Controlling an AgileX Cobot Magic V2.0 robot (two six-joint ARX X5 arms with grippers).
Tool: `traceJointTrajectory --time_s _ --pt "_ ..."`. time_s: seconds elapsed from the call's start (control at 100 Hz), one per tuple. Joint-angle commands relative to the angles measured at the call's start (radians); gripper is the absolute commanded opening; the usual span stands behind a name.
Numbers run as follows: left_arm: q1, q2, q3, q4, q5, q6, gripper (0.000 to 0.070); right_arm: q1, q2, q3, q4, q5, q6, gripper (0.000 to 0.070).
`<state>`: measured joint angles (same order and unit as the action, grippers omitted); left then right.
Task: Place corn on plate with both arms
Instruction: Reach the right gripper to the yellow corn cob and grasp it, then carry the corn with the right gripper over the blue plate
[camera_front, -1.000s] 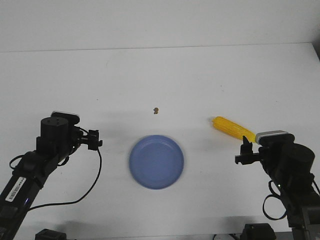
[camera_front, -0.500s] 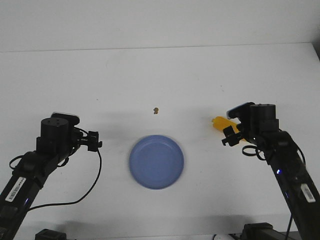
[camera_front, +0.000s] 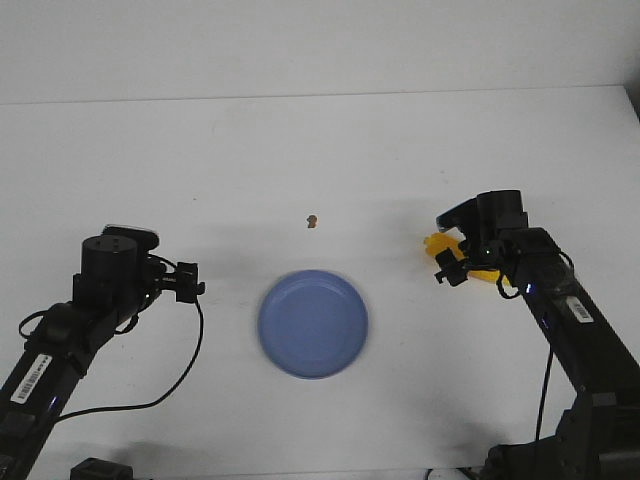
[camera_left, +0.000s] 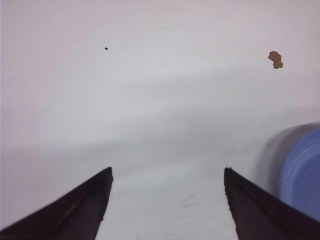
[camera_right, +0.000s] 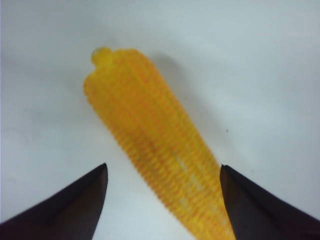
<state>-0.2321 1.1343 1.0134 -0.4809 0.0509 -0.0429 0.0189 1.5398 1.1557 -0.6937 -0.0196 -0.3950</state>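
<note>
Left arm's fingers (camera_left: 90, 210) spread wide over bare white surface (camera_front: 300, 150), left of the light-blue plate (camera_front: 313, 323), holding nothing. Small brown speck (camera_front: 312, 220) beyond the plate. Yellow corn cob (camera_right: 150, 145) lies right of the plate, between the right arm's parted fingers (camera_right: 85, 200), ungripped.

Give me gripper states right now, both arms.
Left gripper: open, nothing between the fingers, only bare table.
Right gripper: open, fingers on either side of the corn, not closed on it.
</note>
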Motion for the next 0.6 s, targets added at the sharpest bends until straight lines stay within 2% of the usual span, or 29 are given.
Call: traceJointTrajectory --time_s 0.0,0.33,0.38,0.45,0.49,0.59 --pt "-0.004 0.009 0.011 0.003 0.002 -0.004 0.0462 0.000 0.034 0.024 0.013 -0.007 -0.024 0.0486" --pt "-0.004 0.009 0.011 0.004 0.002 -0.018 0.0462 -0.008 0.122 0.024 0.013 -0.032 -0.012 0.0477" --pt "-0.004 0.008 0.011 0.004 0.002 -0.018 0.0462 -0.008 0.124 0.024 0.010 -0.034 -0.006 0.0417" --pt "-0.004 0.008 0.011 0.004 0.002 -0.018 0.0462 -0.008 0.124 0.024 0.009 -0.034 0.002 0.0253" --pt "-0.004 0.009 0.011 0.004 0.002 -0.018 0.0462 -0.008 0.124 0.024 0.008 -0.034 0.006 0.0189" --pt "-0.004 0.008 0.011 0.004 0.002 -0.018 0.0462 -0.008 0.123 0.035 -0.021 -0.037 0.035 0.0172"
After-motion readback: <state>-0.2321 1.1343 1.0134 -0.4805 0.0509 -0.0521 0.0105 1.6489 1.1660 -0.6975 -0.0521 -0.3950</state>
